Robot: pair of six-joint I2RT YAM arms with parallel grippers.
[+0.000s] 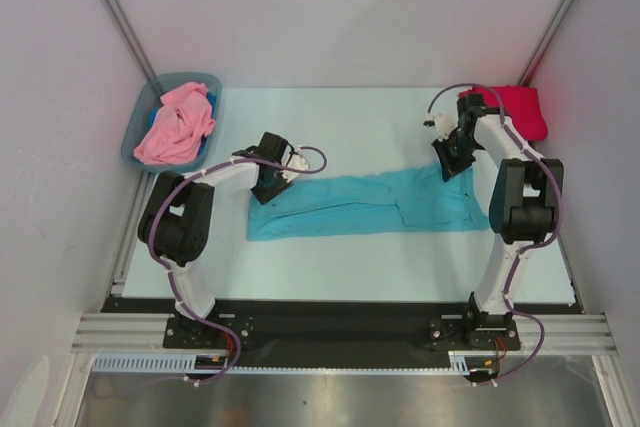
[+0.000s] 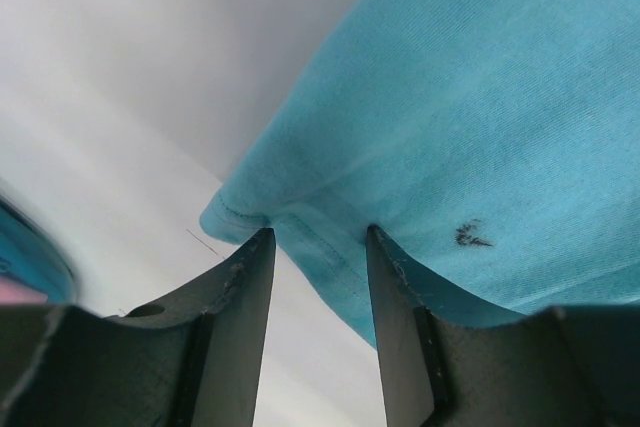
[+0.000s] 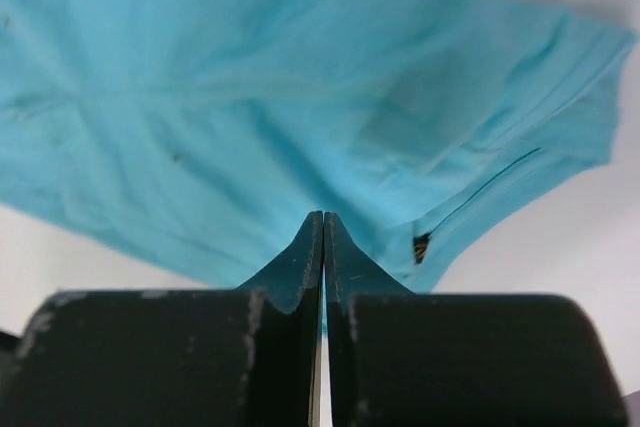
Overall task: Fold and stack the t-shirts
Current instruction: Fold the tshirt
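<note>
A teal t-shirt (image 1: 360, 207) lies in a long folded strip across the middle of the table. My left gripper (image 1: 272, 187) is at the strip's left end. In the left wrist view it (image 2: 318, 232) is open, and the hem corner of the teal shirt (image 2: 480, 97) crosses between its fingertips. My right gripper (image 1: 447, 169) is at the shirt's upper right edge. In the right wrist view it (image 3: 323, 215) is shut, with nothing between the jaws. A crimson t-shirt (image 1: 520, 107) lies at the back right. A pink t-shirt (image 1: 175, 127) is crumpled in the bin.
The grey-blue plastic bin (image 1: 185, 77) stands at the back left corner, close to the left wall. White walls close the table in on three sides. The arm bases sit on a black rail at the near edge.
</note>
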